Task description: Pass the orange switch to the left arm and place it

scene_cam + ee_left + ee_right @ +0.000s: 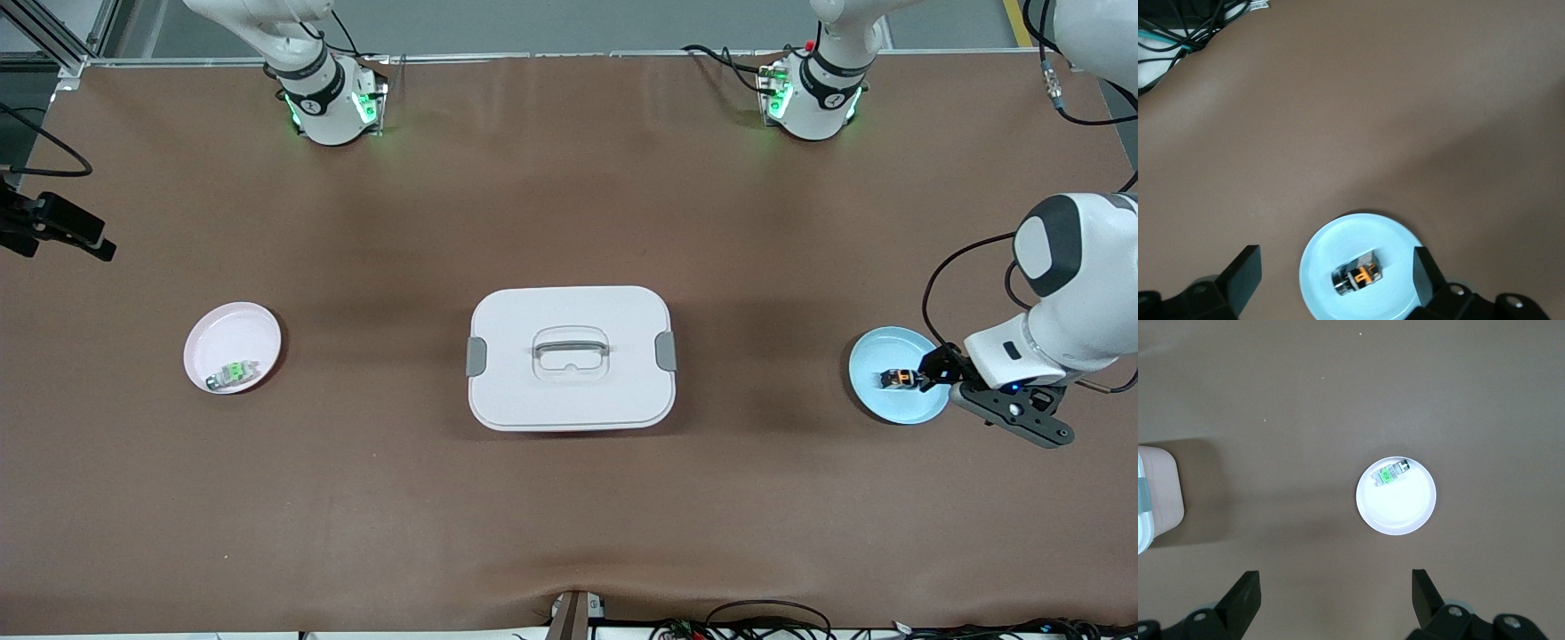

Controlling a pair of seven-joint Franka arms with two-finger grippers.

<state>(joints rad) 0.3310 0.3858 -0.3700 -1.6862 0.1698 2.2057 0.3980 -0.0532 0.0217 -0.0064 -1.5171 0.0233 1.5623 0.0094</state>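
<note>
The orange switch [900, 379] [1357, 275] lies in a light blue plate [876, 356] [1338, 243] at the left arm's end of the table. My left gripper [930, 372] [1336, 252] hangs open well above that plate, its fingers standing wide above the switch and not touching it. The white box [569, 396] [1155, 493] sits shut in the middle of the table. My right gripper [1335, 577] is open and holds nothing, high over the table at the right arm's end; I see it in the front view and in its own wrist view.
A pink plate [233, 333] [1398, 510] holding a green-and-grey component [233, 373] [1390, 473] lies at the right arm's end. My black right gripper juts in at that end's edge. Cables [765, 622] run along the table's near edge.
</note>
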